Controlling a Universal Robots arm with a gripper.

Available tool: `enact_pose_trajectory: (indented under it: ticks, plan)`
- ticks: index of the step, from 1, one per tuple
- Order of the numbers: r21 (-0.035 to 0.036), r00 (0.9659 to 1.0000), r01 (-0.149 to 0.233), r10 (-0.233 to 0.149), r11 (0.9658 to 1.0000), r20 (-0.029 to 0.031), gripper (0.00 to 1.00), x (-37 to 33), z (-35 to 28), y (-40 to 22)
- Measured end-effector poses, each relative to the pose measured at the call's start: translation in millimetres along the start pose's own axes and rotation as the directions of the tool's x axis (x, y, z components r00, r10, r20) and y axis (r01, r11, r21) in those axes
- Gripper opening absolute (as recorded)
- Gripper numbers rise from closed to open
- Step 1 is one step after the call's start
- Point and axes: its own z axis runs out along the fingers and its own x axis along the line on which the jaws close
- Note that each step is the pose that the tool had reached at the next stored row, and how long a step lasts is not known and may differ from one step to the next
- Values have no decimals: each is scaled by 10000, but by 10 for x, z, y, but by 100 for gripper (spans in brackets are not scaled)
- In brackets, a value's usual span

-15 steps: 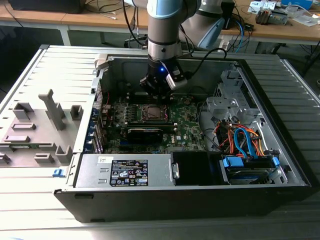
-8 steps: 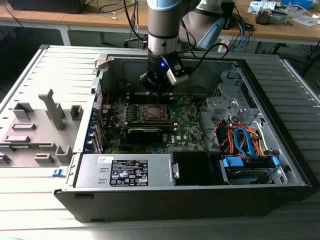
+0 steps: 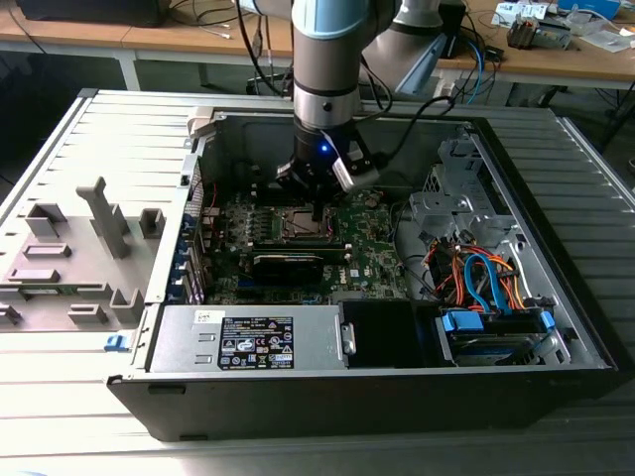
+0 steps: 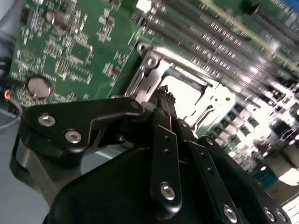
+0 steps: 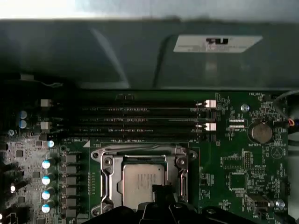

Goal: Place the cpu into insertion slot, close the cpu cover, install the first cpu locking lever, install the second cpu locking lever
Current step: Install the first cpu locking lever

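The cpu (image 5: 140, 182), a silvery square chip, lies in the insertion slot (image 5: 106, 205) on the green motherboard (image 5: 233, 163). The silver cpu cover (image 5: 140, 157) lies flat around it, framing the chip. My gripper (image 5: 160, 190) hangs low over one edge of the chip, with its black fingertips pressed together and nothing between them. In the second wrist view the gripper (image 4: 164, 92) points at the bright cpu (image 4: 187, 100) beside the cover's hinge end (image 4: 152, 63). In the exterior view the gripper (image 3: 317, 209) is just above the slot (image 3: 302, 224).
The board sits deep in an open computer case (image 3: 556, 327). Memory slots (image 5: 135, 119) run beside the socket, and a dark card (image 3: 298, 260) lies on its other side. A power supply (image 3: 248, 337), a drive cage (image 3: 496, 332) and coloured cables (image 3: 476, 273) fill the case's near side.
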Motion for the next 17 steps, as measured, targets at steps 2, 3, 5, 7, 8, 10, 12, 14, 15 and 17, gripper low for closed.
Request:
enact_pose_trajectory:
  ticks: [2,3,5,7,8,10,12,14,15,17]
  plan:
    - [2,10000,-1,1,10000,0,11,0,-31,-7]
    - [3,10000,-1,1,10000,-1,11,-1,-68,-8]
    - [1,10000,-1,1,10000,1,11,-5,-216,-11]
    - [2,10000,-1,1,10000,0,11,-7,-311,-13]
    - [1,10000,-1,1,10000,1,11,-8,-346,-14]
    - [0,10000,0,0,10000,1,11,-10,-404,-15]
    - [-4,10000,0,0,10000,2,11,-10,-406,-15]
    - [-6,10000,-1,1,10000,1,11,-10,-406,-15]
    - [-7,10000,-1,1,10000,1,11,-10,-407,-15]
    - [-13,10000,-1,1,10000,0,11,-10,-407,-15]
